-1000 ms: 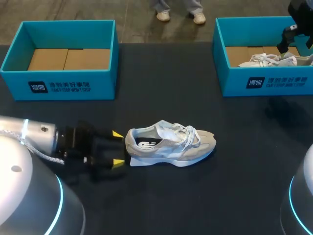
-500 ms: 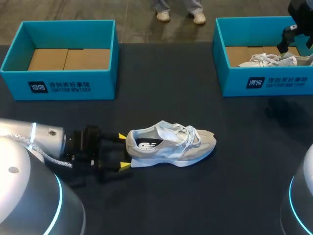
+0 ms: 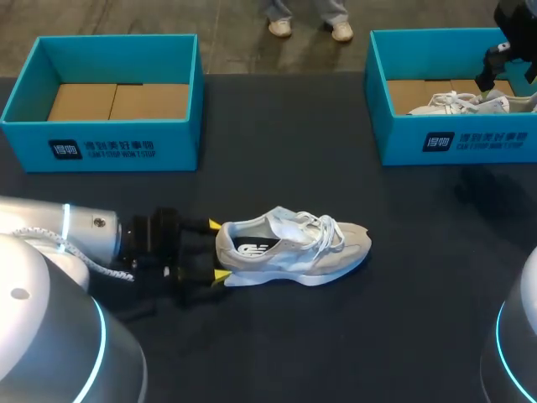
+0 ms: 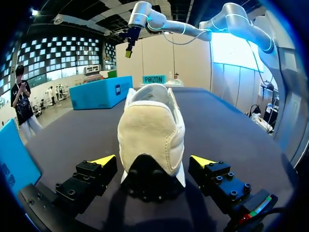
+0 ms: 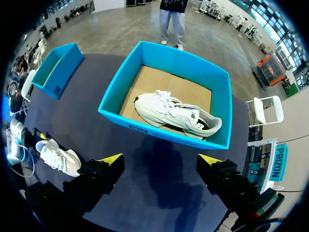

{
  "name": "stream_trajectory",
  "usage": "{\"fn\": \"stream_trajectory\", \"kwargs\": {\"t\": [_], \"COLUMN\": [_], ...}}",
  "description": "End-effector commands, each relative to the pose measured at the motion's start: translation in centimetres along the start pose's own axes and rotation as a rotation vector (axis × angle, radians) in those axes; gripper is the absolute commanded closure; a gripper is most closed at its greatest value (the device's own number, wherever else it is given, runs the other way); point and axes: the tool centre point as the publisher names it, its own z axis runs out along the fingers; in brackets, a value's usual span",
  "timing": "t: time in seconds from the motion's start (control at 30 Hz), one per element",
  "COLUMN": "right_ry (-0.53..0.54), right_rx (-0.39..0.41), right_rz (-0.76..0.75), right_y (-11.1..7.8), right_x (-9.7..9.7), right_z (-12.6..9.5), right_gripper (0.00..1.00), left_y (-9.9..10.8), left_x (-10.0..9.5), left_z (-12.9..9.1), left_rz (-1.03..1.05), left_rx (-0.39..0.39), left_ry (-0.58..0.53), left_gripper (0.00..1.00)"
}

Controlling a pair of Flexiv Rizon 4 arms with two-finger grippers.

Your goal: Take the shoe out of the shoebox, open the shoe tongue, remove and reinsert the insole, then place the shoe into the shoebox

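A grey-and-white shoe (image 3: pixel 294 248) lies on its sole in the middle of the dark table, toe to the right. My left gripper (image 3: pixel 217 250) is at its heel, open, with one yellow tip on each side. In the left wrist view the heel (image 4: pixel 152 130) fills the space between the spread fingers (image 4: pixel 103 160), and a gap shows on both sides. My right gripper (image 5: pixel 161 159) hangs open high above the right blue shoebox (image 5: pixel 164 130), which holds a second white shoe (image 5: pixel 176 116). The head view shows that box (image 3: pixel 453 138) at the far right, with my right arm (image 3: pixel 513 34) over it.
An empty blue shoebox (image 3: pixel 101 143) with a cardboard floor stands at the far left. Bare dark table lies between the two boxes and in front of the shoe.
My left gripper has slid right along the table to the shoe's heel, and its open fingers now straddle it. The shoe and my right arm have not moved.
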Motion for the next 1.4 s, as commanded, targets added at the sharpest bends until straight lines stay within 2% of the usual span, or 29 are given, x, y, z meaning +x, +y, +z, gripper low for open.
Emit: {"fn": "stream_trajectory", "kwargs": {"t": [0.03,0.57,0.9,0.93,0.97,1.0,1.07,1.1,1.13,1.17,1.4], "right_ry": [0.0,0.0,0.0,0.0,0.0,0.0,0.0,0.0,0.0,0.0,0.0], "right_rx": [-0.001,-0.001,-0.001,-0.001,-0.001,-0.001,-0.001,-0.001,-0.001,-0.001,-0.001], "right_rz": [0.001,0.001,0.001,0.001,0.001,0.001,0.001,0.001,0.001,0.001,0.001], "right_y": [0.0,0.0,0.0,0.0,0.0,0.0,0.0,0.0,0.0,0.0,0.0], "right_x": [0.0,0.0,0.0,0.0,0.0,0.0,0.0,0.0,0.0,0.0,0.0], "right_z": [0.1,0.1,0.1,0.1,0.1,0.1,0.1,0.1,0.1,0.1,0.1], "right_gripper": [0.0,0.0,0.0,0.0,0.0,0.0,0.0,0.0,0.0,0.0,0.0], "left_y": [-0.2,-0.8,-0.5,-0.5,-0.5,-0.5,-0.4,-0.4,-0.4,-0.4,-0.5], "left_x": [-0.1,0.0,0.1,0.1,0.1,0.1,0.0,0.0,-0.1,-0.1,-0.5], "left_z": [0.4,2.0,2.3,2.3,2.2,2.2,2.2,2.2,2.1,2.1,1.6], "left_rz": [0.004,0.011,0.006,0.007,0.008,0.008,0.009,0.008,0.009,0.008,0.019], "left_rx": [-0.005,0.004,-0.008,-0.009,-0.008,-0.008,-0.009,-0.009,-0.009,-0.01,-0.019], "left_ry": [-0.007,0.015,0.021,0.02,0.019,0.02,0.02,0.021,0.022,0.023,0.04], "left_gripper": [0.0,0.0,0.0,0.08,0.25,0.51,0.6,0.8,0.92,1.0,1.0]}}
